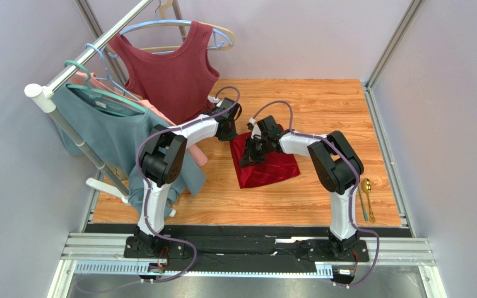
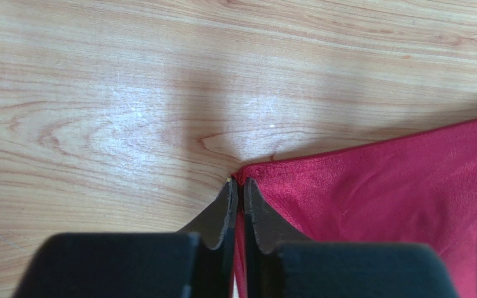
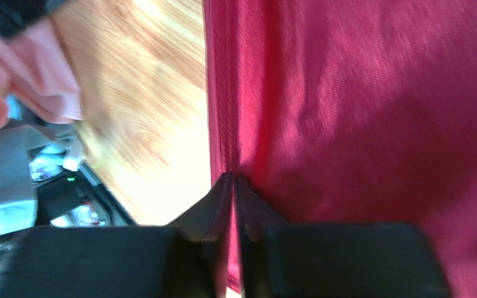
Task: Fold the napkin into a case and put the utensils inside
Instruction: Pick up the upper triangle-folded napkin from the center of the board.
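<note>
Toward the middle of the table (image 1: pixel 322 105), we find the napkin (image 1: pixel 272 171) folded fairly flat into a rough case. The left gripper (image 2: pixel 238 184) is clamped on its corner, the right gripper (image 3: pixel 233 179) on its hem; the utensils (image 1: pixel 367 198) lie at the table's right edge, not yet inserted.

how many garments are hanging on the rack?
3: maroon top at the far end, pink garment in the middle, teal top nearest. Others may be hidden behind these.

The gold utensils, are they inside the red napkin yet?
Out. The utensils lie bare near the right edge of the table, apart from the napkin.
</note>
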### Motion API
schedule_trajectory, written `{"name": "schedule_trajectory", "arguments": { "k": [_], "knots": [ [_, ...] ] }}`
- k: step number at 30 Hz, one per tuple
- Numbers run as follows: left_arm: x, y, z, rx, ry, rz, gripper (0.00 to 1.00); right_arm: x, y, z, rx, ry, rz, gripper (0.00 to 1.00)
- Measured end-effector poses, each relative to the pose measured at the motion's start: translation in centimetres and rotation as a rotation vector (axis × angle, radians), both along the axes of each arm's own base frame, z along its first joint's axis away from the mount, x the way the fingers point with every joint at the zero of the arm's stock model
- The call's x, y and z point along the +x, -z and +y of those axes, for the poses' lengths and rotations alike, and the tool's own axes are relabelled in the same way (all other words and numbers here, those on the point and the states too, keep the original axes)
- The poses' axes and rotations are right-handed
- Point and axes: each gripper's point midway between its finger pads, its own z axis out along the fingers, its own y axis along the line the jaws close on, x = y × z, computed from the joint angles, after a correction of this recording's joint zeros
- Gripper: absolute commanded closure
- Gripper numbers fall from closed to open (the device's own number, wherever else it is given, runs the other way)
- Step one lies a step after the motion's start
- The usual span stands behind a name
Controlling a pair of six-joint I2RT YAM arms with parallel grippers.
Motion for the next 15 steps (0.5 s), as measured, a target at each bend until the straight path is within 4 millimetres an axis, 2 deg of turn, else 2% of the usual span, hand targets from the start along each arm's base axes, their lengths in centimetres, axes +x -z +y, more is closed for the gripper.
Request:
{"name": "schedule_trajectory", "arguments": {
  "k": [1,5,10,15],
  "knots": [
    [0.0,0.0,0.0,-0.002,0.001,-0.004,1.00,-0.2,0.0,-0.2,-0.018,-0.001,-0.005,0.74],
    [-0.1,-0.1,-0.1,-0.010,0.005,-0.009,1.00,-1.0,-0.6,-1.5,-0.146,-0.009,-0.066,0.64],
    [-0.2,-0.1,-0.3,-0.026,0.013,-0.005,1.00,-4.1,-1.7,-1.4,-0.325,-0.083,-0.185,0.60],
    [-0.5,0.0,-0.6,-0.046,0.016,0.007,1.00,-6.7,-1.2,-0.9,-0.476,-0.150,-0.282,0.58]
  ]
}}
